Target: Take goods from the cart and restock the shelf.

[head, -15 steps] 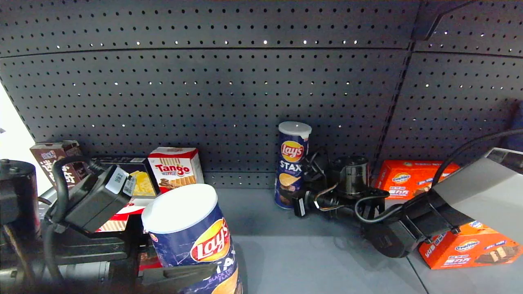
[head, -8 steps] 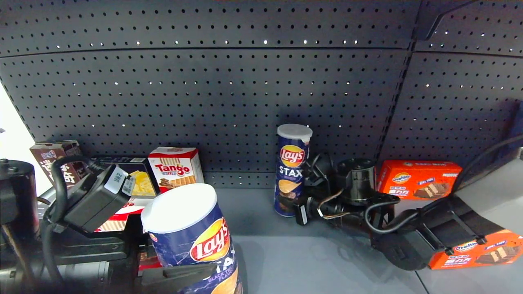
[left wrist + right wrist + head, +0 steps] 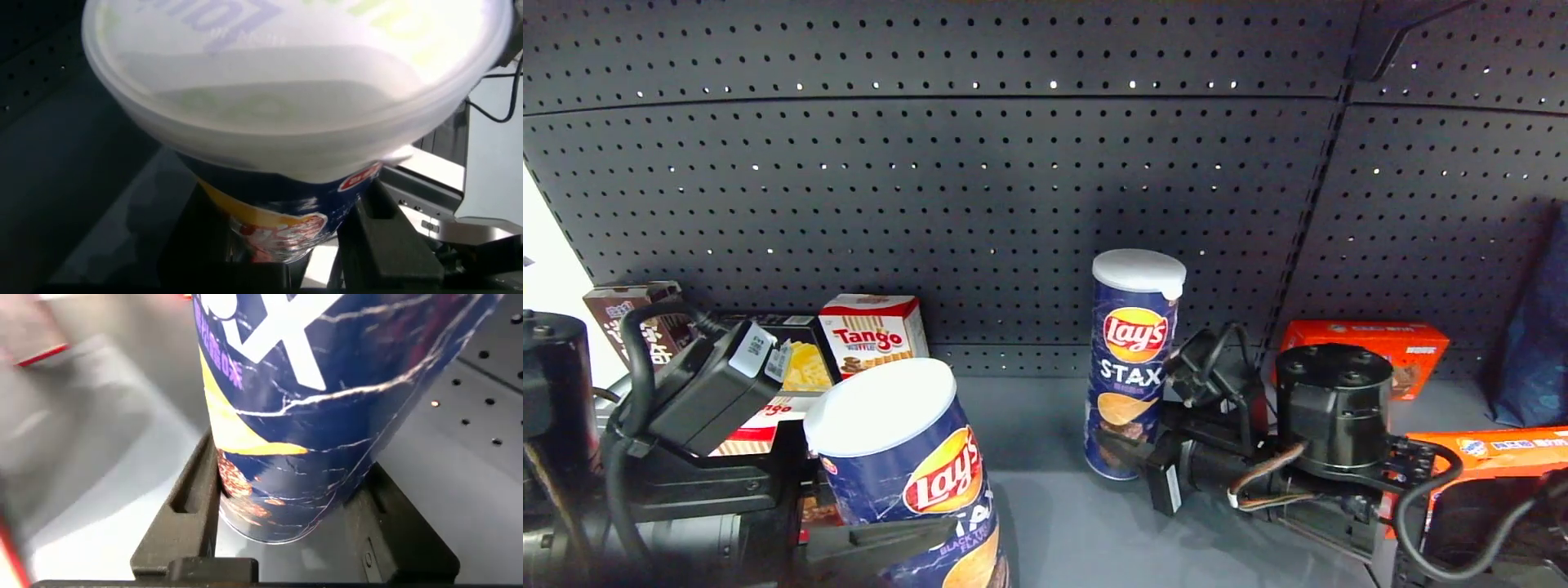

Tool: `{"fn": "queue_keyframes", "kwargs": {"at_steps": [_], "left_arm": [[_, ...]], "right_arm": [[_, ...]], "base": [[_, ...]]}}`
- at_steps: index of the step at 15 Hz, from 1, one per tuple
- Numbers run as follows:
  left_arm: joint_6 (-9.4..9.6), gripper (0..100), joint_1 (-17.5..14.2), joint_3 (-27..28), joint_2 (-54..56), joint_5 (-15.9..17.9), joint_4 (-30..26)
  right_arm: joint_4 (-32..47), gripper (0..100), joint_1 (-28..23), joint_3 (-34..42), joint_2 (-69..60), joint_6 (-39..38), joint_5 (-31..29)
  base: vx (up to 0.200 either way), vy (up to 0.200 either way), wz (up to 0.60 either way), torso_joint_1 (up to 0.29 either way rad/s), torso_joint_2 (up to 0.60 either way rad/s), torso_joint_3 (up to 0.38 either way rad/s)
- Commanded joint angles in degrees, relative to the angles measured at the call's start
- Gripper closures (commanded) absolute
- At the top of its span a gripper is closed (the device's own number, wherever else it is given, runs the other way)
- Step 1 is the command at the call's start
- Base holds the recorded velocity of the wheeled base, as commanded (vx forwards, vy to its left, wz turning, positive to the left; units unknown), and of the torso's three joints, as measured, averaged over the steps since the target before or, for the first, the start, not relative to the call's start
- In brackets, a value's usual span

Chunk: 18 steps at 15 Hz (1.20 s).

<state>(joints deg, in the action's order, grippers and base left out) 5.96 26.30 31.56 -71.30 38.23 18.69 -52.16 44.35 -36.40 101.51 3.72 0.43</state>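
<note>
1. Since 1.0 s ago, the right chip can and the right claw pinching it have come away from the pegboard wall, toward the shelf front and slightly rightward. The left arm and its can are as before.
2. Far left, along the wall: brown box, dark cracker box and wafer box, all upright. A red-and-white box lies flat just in front of them.
3. Left claw: fingers pressed onto the lower body of the left chip can. The can has its white lid up, leans slightly, and sits nearest the camera, in front of the flat box.
4. Centre: the right chip can is near upright with its lid on, over the grey shelf floor. Contact with the floor cannot be told. The right claw's fingers clamp its lower end from both sides.
5. Right: one orange box stands at the wall. A second orange box is nearer the front, partly behind the arm. A blue bag is at the far edge.
</note>
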Motion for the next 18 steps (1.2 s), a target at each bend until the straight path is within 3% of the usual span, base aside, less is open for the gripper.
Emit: {"fn": "queue_keyframes", "kwargs": {"at_steps": [1, 6, 18], "left_arm": [[0.02, 100, 0.0, 0.4, -0.1, -0.2, 0.0], [0.02, 100, 0.0, 1.3, -0.9, -0.8, 0.0], [0.02, 100, 0.0, 1.3, -1.0, -1.0, 0.1]], "right_arm": [[-3.3, 100, 1.8, 3.7, -2.8, 0.0, -1.0], [-6.8, 100, 4.2, 10.2, -2.9, -0.1, -2.1], [-6.7, 100, 6.6, 14.3, -3.9, -2.0, -4.4]], "base": [[0.0, 0.0, 0.0, 0.0, 0.0, 0.0], [0.0, 0.0, 0.0, 0.0, 0.0, 0.0], [0.0, 0.0, 0.0, 0.0, 0.0, 0.0]]}}
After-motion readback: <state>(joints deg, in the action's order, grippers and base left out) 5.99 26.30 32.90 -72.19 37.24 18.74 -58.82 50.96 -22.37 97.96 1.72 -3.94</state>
